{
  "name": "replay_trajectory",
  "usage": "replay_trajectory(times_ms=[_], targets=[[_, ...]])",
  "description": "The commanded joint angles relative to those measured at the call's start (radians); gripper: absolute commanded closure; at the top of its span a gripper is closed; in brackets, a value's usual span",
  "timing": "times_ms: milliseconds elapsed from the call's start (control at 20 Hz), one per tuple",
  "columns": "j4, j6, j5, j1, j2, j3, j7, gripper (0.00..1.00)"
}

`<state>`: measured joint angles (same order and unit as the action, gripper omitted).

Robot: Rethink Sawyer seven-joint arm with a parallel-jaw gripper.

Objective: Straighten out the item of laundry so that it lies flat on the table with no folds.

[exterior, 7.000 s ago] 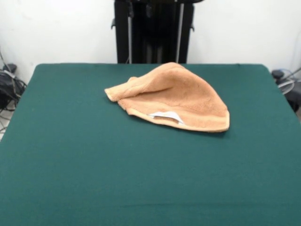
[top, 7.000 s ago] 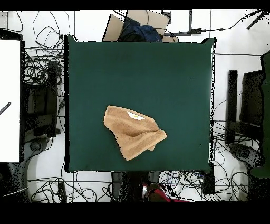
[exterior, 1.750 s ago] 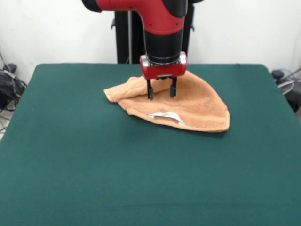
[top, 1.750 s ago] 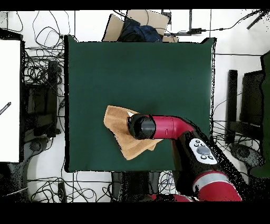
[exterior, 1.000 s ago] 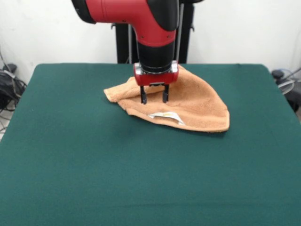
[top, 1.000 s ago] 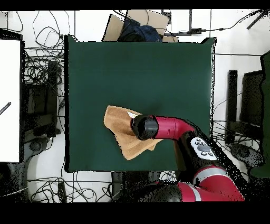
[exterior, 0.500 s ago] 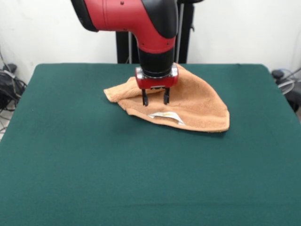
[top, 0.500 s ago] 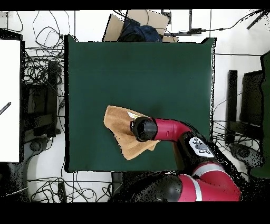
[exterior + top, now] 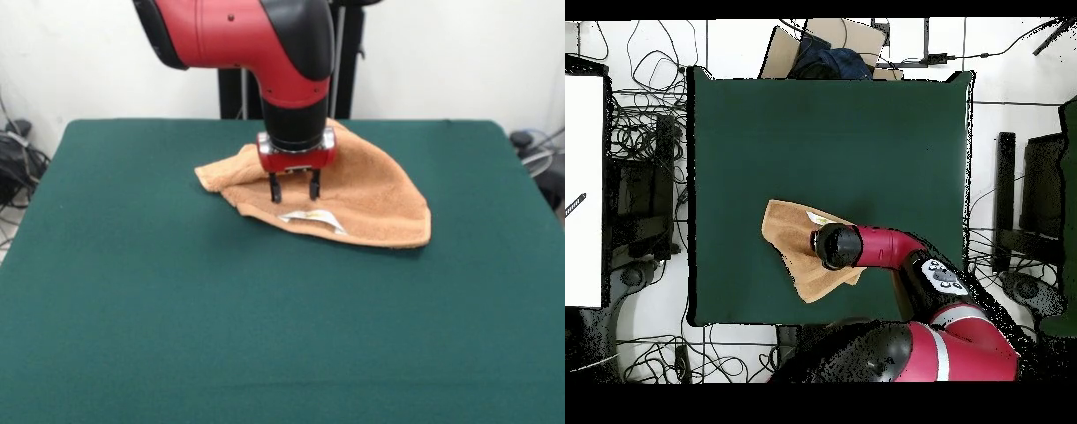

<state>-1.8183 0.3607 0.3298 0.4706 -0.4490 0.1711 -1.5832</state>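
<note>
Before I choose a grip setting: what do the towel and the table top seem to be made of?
The towel looks like soft orange-tan terry cloth, with a nubby matte pile and limp folds. The table top seems covered in dark green felt-like cloth: flat, matte, no shine.

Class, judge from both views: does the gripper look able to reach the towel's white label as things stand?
Probably yes. The open gripper hangs right over the towel, with the white label just in front and nothing between them.

Towel (image 9: 787, 247) is lying folded on the table (image 9: 865, 140), near the edge closest to the robot base, around its middle. Arm (image 9: 885, 247) is reaching over it, covering its right part. End effector is hiding under the wrist.
</note>
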Motion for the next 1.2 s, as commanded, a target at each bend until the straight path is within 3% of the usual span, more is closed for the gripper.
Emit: replay_trajectory(times_ms=[50,1200], targets=[[0.075,-0.062,0.007,0.011,0.024,0.019,-0.105,0.00],[0.138,-0.111,0.024,-0.012,0.135,-0.021,-0.126,0.00]])
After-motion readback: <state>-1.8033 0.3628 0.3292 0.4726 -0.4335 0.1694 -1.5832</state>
